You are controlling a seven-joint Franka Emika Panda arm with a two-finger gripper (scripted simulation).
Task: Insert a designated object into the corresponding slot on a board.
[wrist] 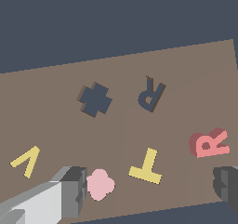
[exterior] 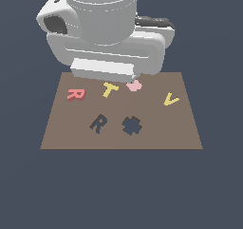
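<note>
The salmon-red R block (exterior: 75, 94) (wrist: 210, 143) lies flat on the brown board (exterior: 156, 133) (wrist: 56, 125), near its far corner at the exterior view's left. The dark R-shaped slot (exterior: 98, 123) (wrist: 150, 95) is empty, nearer the front, beside the cross-shaped cutout (exterior: 131, 125) (wrist: 95, 99). My gripper (wrist: 148, 188) hangs open and empty above the board's far edge. In the wrist view the R block lies just above the dark finger (wrist: 227, 185). The other finger (wrist: 72, 190) is beside the pale pink block. The exterior view hides the fingertips behind the arm's hand (exterior: 104, 70).
A yellow T (exterior: 109, 89) (wrist: 147, 168) and a pale pink rounded block (exterior: 135, 85) (wrist: 100, 184) lie between my fingers' span on the board. A yellow V (exterior: 170, 99) (wrist: 26, 161) lies towards the exterior view's right. Dark floor surrounds the board.
</note>
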